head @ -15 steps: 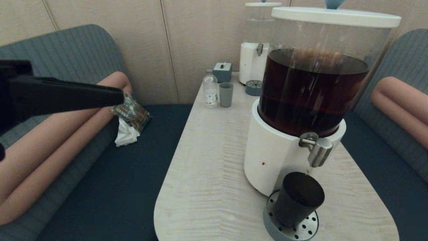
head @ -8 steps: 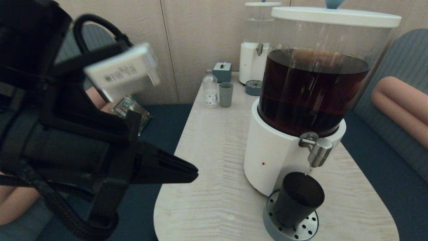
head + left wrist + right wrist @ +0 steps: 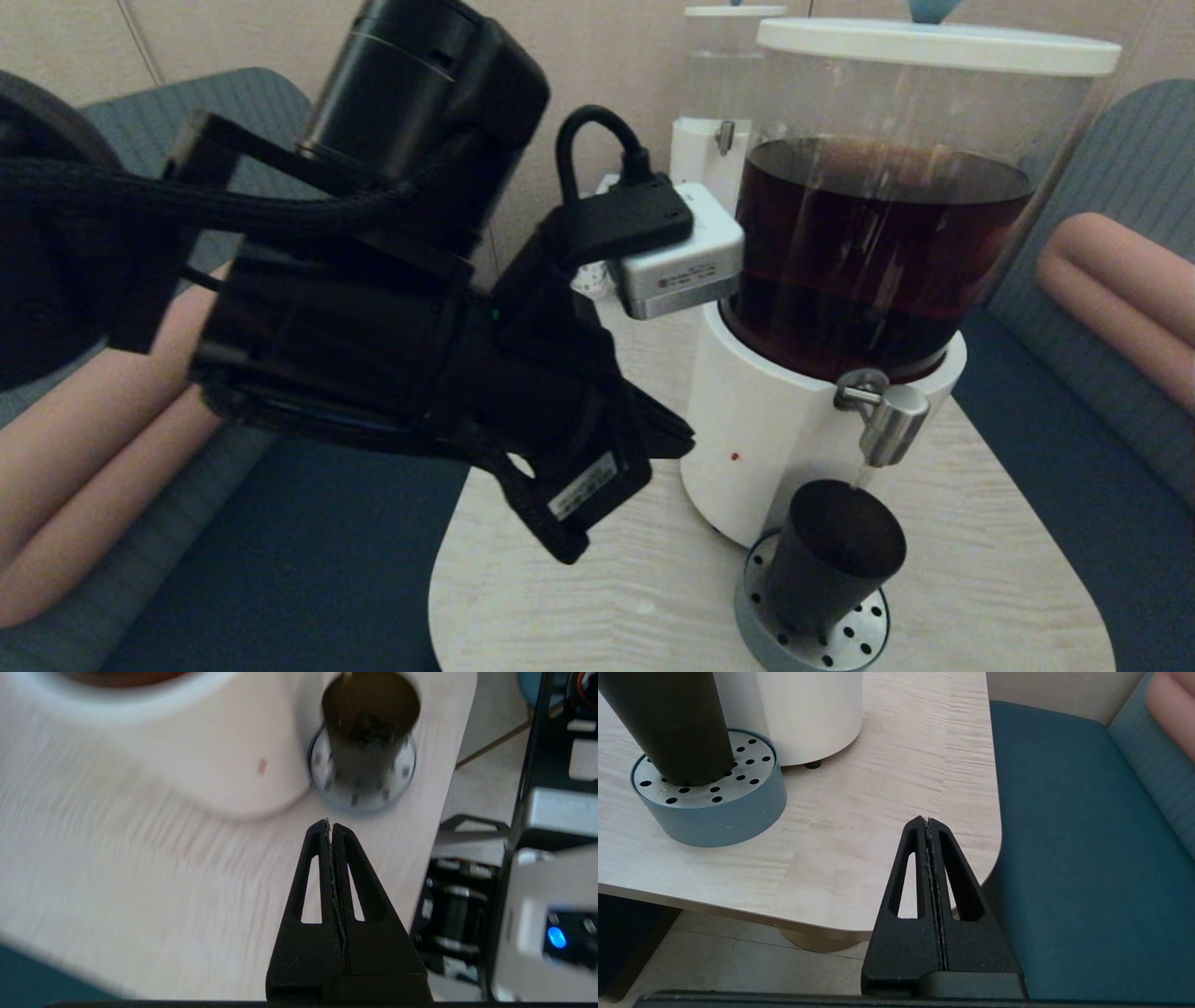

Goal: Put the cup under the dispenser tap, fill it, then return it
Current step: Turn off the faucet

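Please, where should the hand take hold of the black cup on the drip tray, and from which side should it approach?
Grip the black cup around its middle wall, coming level from the front-left, where the left hand is. The tap overhangs its rim, the white base stands behind, and it seems to hold liquid, so keep it upright.

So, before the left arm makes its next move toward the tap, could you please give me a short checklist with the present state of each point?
1. The cup stands upright on the drip tray: ok.
2. The cup sits under the dispenser tap, and a thin stream falls into it: ok.
3. Fill level: liquid is visible inside in the left wrist view, but the height is unclear: cannot tell.
4. The left gripper is shut, holding nothing, over the table short of the tray: ok.
5. The right gripper is shut, empty, parked by the table's near corner: ok.
6. Tap handle position: cannot tell.
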Controlling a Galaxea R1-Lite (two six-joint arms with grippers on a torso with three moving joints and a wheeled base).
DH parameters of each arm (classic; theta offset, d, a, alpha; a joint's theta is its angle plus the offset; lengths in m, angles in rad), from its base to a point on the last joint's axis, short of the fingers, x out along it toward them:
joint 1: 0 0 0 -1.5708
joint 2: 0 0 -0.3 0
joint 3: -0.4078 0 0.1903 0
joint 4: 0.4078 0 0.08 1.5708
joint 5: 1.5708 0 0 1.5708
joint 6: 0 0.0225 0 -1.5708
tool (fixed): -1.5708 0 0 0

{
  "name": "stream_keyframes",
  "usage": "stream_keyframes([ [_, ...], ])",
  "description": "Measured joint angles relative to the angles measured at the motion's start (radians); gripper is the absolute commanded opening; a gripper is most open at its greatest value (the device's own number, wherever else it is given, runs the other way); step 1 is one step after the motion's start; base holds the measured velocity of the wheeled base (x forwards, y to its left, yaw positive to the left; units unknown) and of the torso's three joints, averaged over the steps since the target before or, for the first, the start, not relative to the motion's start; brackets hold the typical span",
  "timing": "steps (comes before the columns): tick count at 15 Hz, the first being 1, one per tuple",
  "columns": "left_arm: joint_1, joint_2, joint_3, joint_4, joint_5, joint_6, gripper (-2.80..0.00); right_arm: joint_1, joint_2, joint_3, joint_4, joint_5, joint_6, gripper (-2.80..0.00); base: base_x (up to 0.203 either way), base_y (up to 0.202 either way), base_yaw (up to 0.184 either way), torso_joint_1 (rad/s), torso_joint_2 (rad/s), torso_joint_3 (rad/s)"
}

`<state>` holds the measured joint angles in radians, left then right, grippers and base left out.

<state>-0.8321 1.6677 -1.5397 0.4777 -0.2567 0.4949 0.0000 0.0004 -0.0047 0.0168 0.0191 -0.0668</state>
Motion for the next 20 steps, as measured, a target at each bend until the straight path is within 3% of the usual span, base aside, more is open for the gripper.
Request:
stream_keyframes([
  [8, -0.092, 0.170, -0.145, -0.046, 0.007, -0.008, -2.80, 0.000, 0.000, 0.000, 0.000, 0.000, 0.000, -2.80, 0.000, 0.000, 0.000, 0.000, 0.00, 0.000],
  [20, -0.110, 0.273, -0.257, -0.077, 0.008, -0.014, -2.80, 0.000, 0.000, 0.000, 0.000, 0.000, 0.000, -2.80, 0.000, 0.000, 0.000, 0.000, 0.00, 0.000],
])
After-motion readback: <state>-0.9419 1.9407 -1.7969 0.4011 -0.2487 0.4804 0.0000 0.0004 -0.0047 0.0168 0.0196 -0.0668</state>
